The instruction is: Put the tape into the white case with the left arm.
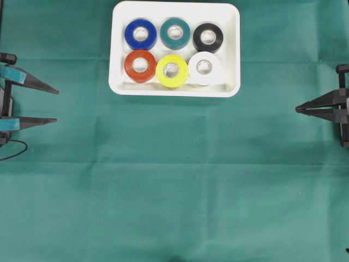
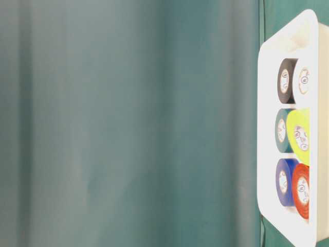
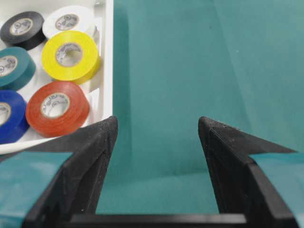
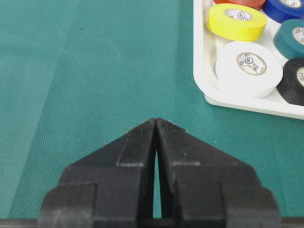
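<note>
The white case (image 1: 117, 49) lies at the top middle of the green cloth and holds several tape rolls in two rows: blue (image 1: 140, 34), teal (image 1: 175, 33) and black (image 1: 208, 37) behind, red (image 1: 140, 65), yellow (image 1: 172, 71) and white (image 1: 205, 67) in front. My left gripper (image 1: 56, 106) stands open at the left edge, well away from the case, with only cloth between its teal-striped fingers (image 3: 158, 122). In the left wrist view the red roll (image 3: 57, 108) and the case rim (image 3: 108, 57) sit ahead to the left. My right gripper (image 1: 297, 109) rests shut at the right edge.
Green cloth (image 1: 174, 191) covers the whole table. A thin black cable (image 1: 16, 150) loops beside the left arm. The right wrist view shows the case corner (image 4: 237, 102) ahead to the right. The table-level view shows the case rim (image 2: 267, 128) with the rolls inside.
</note>
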